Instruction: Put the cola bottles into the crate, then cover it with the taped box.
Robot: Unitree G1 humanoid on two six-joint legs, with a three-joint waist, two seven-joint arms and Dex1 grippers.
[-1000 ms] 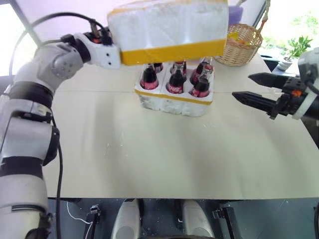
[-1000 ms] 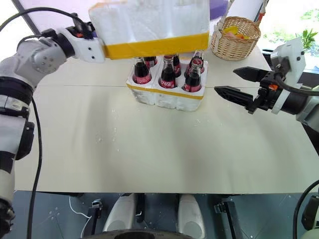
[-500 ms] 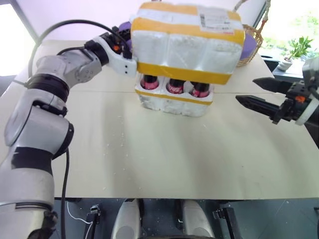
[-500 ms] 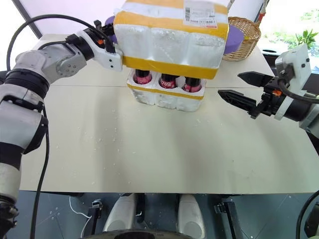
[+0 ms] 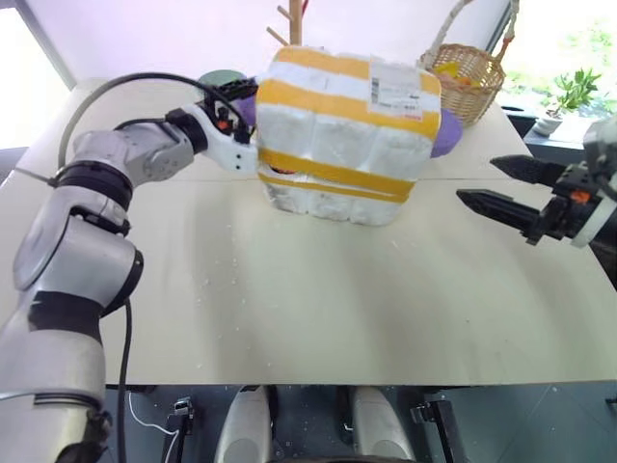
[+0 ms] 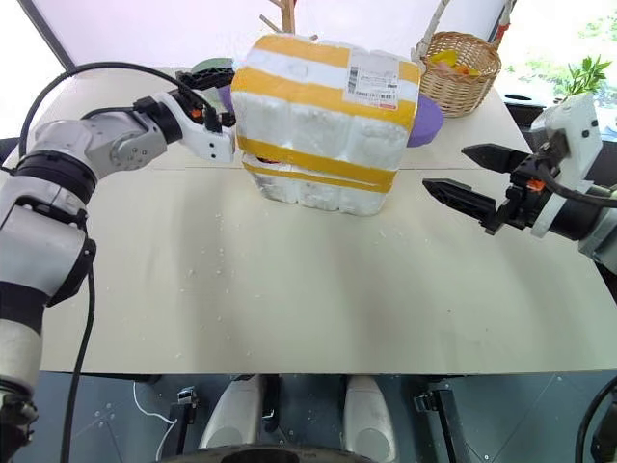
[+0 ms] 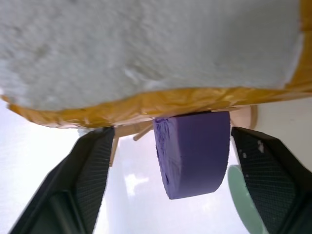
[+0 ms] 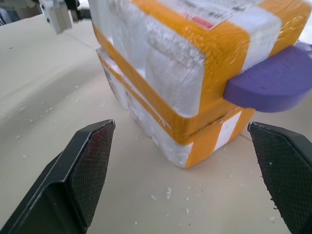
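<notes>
We see a wide pale table [image 5: 318, 309] spread before us, dotted with white foam crumbs. At its far middle the taped box [image 5: 342, 121] sits down over the crate [image 5: 328, 198], covering it so that just the crate's low white wall and its yellow band show beneath the box's lower edge. The box carries wide yellow tape bands and a white shipping label [image 5: 393, 85] on its top, toward the right. We cannot see the cola bottles, since the box hides whatever is in the crate.

Our left arm reaches in from the left, and the left gripper [image 7: 170, 161] sits at the box's left side, near the top edge. In the left wrist view its two black fingers [image 7: 92, 165] stand spread wide apart just under the box's yellow-taped rim, so we judge it released, not pinching the foam.

Out to the right, well apart from the box, we hold the right gripper [image 6: 468, 178] level above the table, pointing left toward the box. Its fingers [image 8: 87, 165] are parted wide and hold nothing.

Behind the box, on the right, a purple rounded piece [image 8: 280, 80] pokes out at the box's far right corner. Further right and far, a wicker basket [image 6: 463, 72] stands on the table. A green round object [image 6: 210, 69] lies far left of the box.
</notes>
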